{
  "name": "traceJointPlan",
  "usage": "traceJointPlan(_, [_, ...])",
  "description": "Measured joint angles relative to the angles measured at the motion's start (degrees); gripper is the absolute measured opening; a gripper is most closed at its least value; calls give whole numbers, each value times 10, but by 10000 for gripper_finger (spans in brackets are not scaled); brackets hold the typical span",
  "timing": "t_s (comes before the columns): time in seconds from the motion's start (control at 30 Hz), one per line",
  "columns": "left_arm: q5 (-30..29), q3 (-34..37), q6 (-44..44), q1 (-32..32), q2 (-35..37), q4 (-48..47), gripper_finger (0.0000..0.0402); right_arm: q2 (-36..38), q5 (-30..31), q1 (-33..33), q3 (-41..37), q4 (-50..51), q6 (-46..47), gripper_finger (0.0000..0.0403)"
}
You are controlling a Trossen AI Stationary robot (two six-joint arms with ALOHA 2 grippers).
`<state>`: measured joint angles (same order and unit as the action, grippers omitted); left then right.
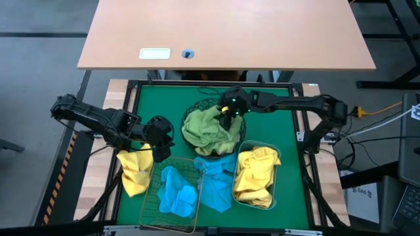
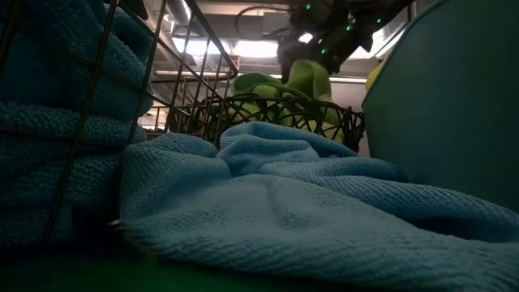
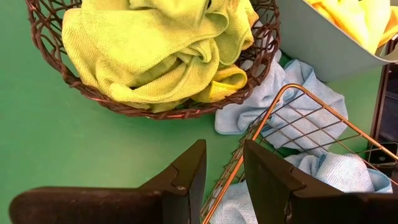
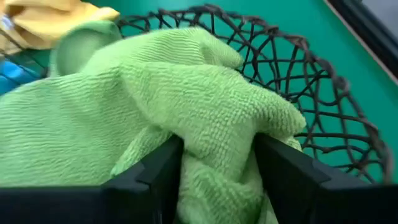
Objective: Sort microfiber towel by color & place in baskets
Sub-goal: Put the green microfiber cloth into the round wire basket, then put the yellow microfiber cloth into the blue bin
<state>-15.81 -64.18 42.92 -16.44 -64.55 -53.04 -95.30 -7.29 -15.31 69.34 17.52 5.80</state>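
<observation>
A round black wire bowl (image 1: 197, 111) at the mat's far middle holds light green towels (image 1: 209, 131). My right gripper (image 1: 226, 113) hovers over its far side, open, with a green fold between its fingers. The copper wire basket (image 1: 149, 196) at the near left holds blue towels (image 1: 177, 191). Another blue towel (image 1: 218, 183) lies on the mat between that basket and the bluish plastic tub (image 1: 277, 164), which holds yellow towels (image 1: 256, 176). A yellow towel (image 1: 134, 172) lies left of the copper basket. My left gripper (image 1: 161, 139) stands open and empty above that basket's far corner. My right gripper has a raised fold of a green towel (image 4: 217, 124) between its parted fingers (image 4: 161, 168), and the cloth fills the gap and touches both inner sides. The fingers slant down from the table's right. The rest of the towel lies on the heap in the bowl.
A bare wooden table (image 1: 223, 33) stands beyond the far edge of the green mat (image 1: 157, 105). The mat shows bare left of the bowl and along the far right. The black frame (image 1: 134, 92) runs around the mat.
</observation>
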Motion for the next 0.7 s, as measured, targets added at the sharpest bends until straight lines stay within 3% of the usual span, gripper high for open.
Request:
traceJointPlan(0.4, [0,0,0,0,0,14,102,93,0,0,1,46,0,202])
traceJointPlan(0.6, [-20,0,-4,0,-1,97,102,153,0,0,2,77,-1,202])
traceJointPlan(0.7, [-26,0,-48,0,-13,158,102,189,0,0,2,97,-1,202])
